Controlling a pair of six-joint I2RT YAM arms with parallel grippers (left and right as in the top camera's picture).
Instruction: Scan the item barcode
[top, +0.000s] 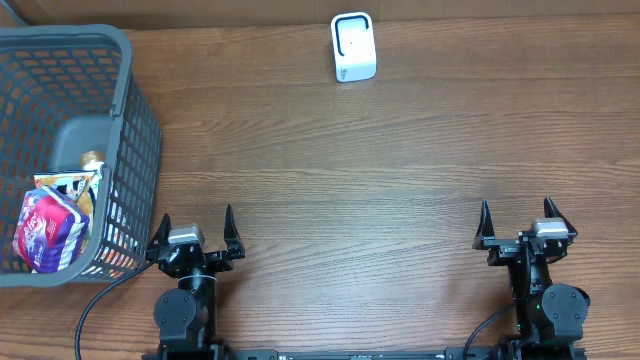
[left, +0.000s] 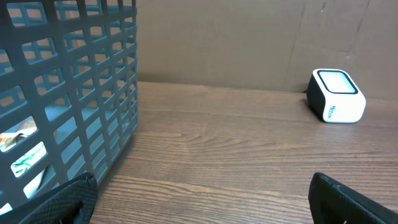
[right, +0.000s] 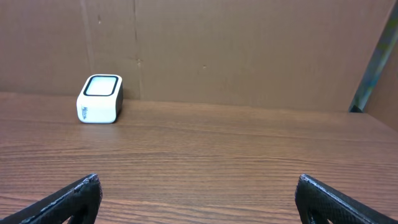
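Overhead showed the left gripper (top: 196, 225) and right gripper (top: 517, 215) both parked at the desk's (top: 350, 180) near edge, jaws spread wide, nothing held

Item not picked yet: purple packet (top: 48, 232) lay inside the basket (top: 140, 140) at the desk's left edge, near-left corner, with a yellow packet (top: 70, 185) touching it on the far side. Scanner (top: 353, 47) sat at the far edge, about mid-desk, well apart from the basket

Risks as I read them:
- the basket wall stood between the left gripper and the packets, so a side approach would hit the mesh and shove or tip the basket; it needed to come in from above
- packets touched each other, so a wide-open grab could catch both or drag the yellow one along
- soft wrapper looked likely to crumple or slip out of a two-finger pinch on the way out
- barcode side was not visible in any view, so the packet could reach the scanner facing the wrong way and not read
- long carry from the left edge to the far edge, plenty of room to drop it or clip the basket rim on exit
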